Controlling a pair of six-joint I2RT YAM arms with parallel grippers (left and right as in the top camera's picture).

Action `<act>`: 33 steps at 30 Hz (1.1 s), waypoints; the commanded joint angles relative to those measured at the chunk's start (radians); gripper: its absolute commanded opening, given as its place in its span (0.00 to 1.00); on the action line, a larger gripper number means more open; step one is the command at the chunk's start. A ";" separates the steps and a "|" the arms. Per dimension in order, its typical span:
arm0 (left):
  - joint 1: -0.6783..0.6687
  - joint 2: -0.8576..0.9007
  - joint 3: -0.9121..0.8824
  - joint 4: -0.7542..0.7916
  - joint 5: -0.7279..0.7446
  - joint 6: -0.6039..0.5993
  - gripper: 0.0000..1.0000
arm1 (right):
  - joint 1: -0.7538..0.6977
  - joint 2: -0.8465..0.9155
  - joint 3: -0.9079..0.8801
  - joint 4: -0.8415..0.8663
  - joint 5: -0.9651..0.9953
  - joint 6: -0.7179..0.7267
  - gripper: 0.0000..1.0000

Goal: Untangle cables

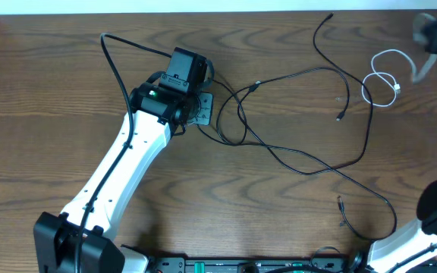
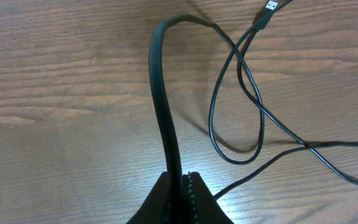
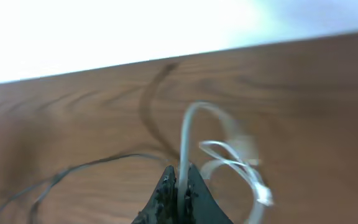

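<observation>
Long thin black cables (image 1: 309,173) lie looped across the brown wooden desk's (image 1: 51,91) middle; a short white cable (image 1: 380,75) lies near its far right corner.

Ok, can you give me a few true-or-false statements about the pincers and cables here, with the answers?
1. The left pincer is shut on a black cable. True.
2. The right pincer is open and empty. False: the right pincer is shut on the white cable.
3. A loop of black cable lies on the wooden table. True.
4. The white cable lies in the table's middle. False: it is near the far right corner, by the right pincer.
</observation>
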 commanded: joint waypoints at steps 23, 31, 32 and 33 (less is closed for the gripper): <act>0.002 0.007 0.005 0.006 -0.001 -0.002 0.07 | 0.004 0.381 -0.014 -0.069 0.193 0.055 0.51; 0.002 0.007 0.005 0.005 -0.001 -0.002 0.08 | 0.018 0.436 -0.014 -0.016 0.246 0.039 0.52; 0.002 0.007 0.005 0.005 -0.001 -0.002 0.07 | 0.019 0.447 -0.014 -0.002 0.254 0.032 0.52; 0.002 0.007 0.005 0.005 -0.001 -0.002 0.08 | 0.021 0.457 -0.014 0.014 0.258 0.019 0.52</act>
